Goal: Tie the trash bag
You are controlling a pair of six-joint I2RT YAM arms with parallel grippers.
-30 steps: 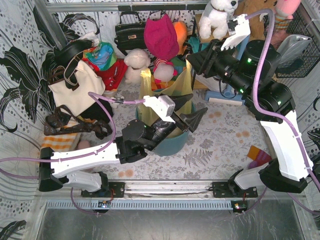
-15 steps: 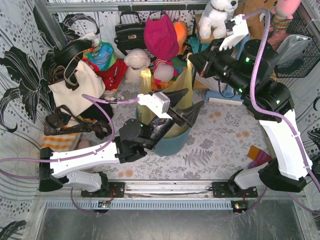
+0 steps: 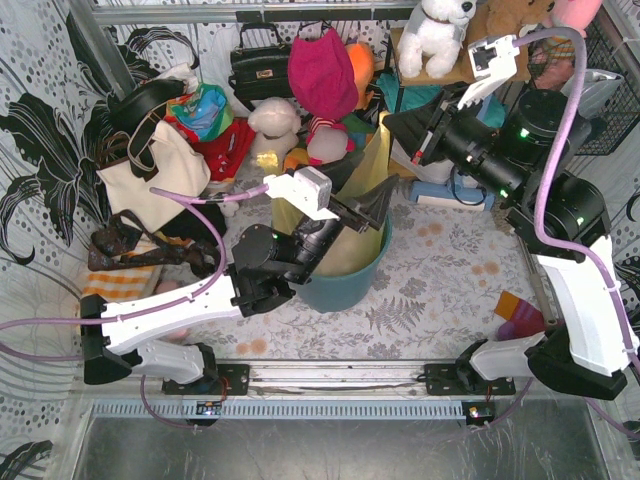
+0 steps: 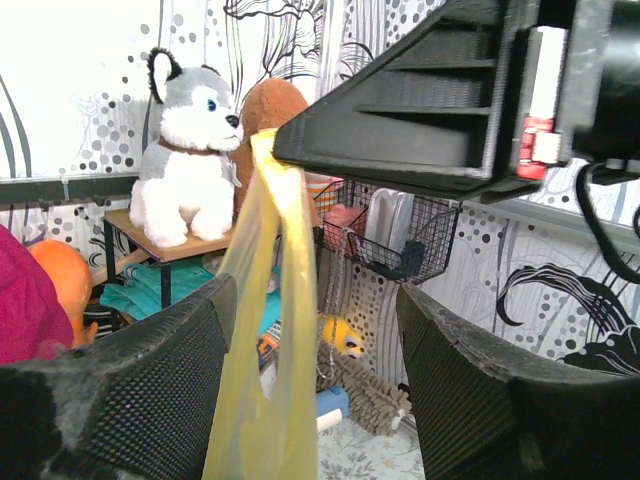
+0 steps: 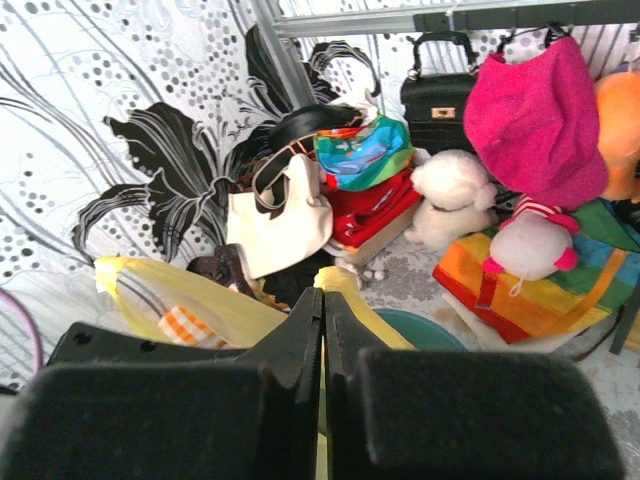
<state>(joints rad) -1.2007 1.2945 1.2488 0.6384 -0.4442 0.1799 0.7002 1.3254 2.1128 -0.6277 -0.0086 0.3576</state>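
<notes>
Trash bag (image 3: 366,172) sits in the teal bin (image 3: 345,285) at table centre, one yellow strip stretched toward 1 o'clock. Right gripper (image 3: 392,125) pressed together, pinching the strip's top end. Left gripper (image 3: 358,205) spread, fingers flanking the strip above the bin's 12 o'clock rim.

My top camera stares steeply down from above and behind my bases at six o'clock over the whole counter (image 3: 440,285), my left wrist camera looks close past my left pincer (image 4: 315,290) toward one o'clock, and my right wrist camera looks past my right pincer (image 5: 322,295) toward ten o'clock, all three sharing the trash bag (image 4: 270,300).
</notes>
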